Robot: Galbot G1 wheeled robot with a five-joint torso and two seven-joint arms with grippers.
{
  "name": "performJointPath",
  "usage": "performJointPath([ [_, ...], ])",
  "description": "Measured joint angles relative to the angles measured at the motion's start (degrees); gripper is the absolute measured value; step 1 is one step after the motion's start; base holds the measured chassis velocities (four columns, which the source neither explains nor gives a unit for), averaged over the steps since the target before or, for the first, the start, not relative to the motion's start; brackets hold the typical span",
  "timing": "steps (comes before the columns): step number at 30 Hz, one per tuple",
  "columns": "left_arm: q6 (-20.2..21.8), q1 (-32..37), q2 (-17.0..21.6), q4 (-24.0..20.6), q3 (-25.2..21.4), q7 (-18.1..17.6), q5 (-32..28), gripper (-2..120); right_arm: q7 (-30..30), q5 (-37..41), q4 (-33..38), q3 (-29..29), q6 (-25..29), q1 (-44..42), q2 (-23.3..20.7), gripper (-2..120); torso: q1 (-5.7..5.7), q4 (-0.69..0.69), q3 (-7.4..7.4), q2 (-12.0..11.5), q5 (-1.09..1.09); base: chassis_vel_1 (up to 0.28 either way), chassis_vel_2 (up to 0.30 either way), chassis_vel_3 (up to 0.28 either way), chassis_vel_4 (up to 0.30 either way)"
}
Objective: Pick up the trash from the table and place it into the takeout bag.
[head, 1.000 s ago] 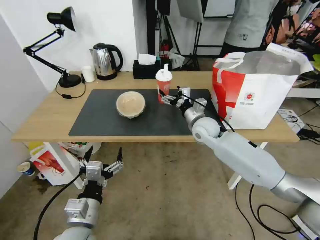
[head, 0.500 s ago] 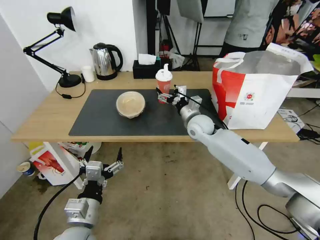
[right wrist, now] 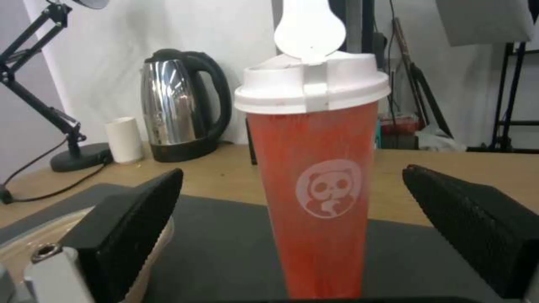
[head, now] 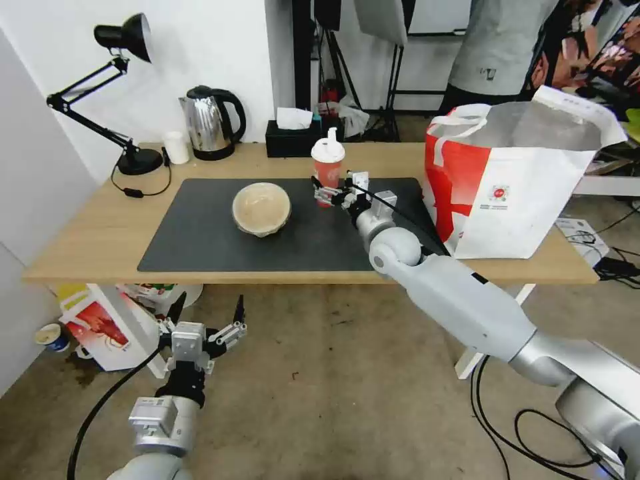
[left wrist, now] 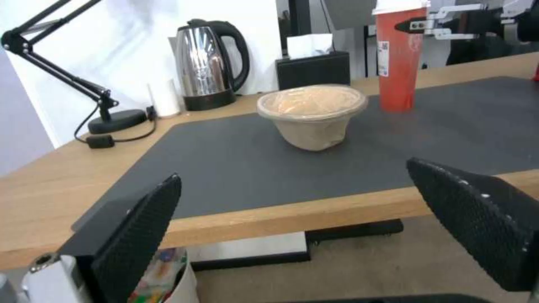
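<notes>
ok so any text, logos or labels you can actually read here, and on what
No words can be read.
Red drink cup: white panda logo, no lettering; a small printed label on its side, too blurred.
Takeout bag: small red round logo with lines beneath, too small.
Person's grey top: small mark, unreadable.

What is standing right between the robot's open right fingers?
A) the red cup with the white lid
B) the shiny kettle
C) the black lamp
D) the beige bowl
A: in the right wrist view the red cup stands upright on the dark mat, between the two black fingers of the open right gripper, which are not touching it yet.
</notes>
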Motion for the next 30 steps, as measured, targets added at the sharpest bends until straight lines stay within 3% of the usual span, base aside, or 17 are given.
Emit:
performJointPath([
  [30, 0.0, 0.0, 0.0, 0.0, 0.0, 0.0, 0.0, 100, -0.3, -2.3, -5.9, 1.8, 0.5, 1.5, 2.3, 100, 0.01, 0.00, 0.00, 0.0, 0.00, 0.000, 0.000, 0.000, 0.000],
])
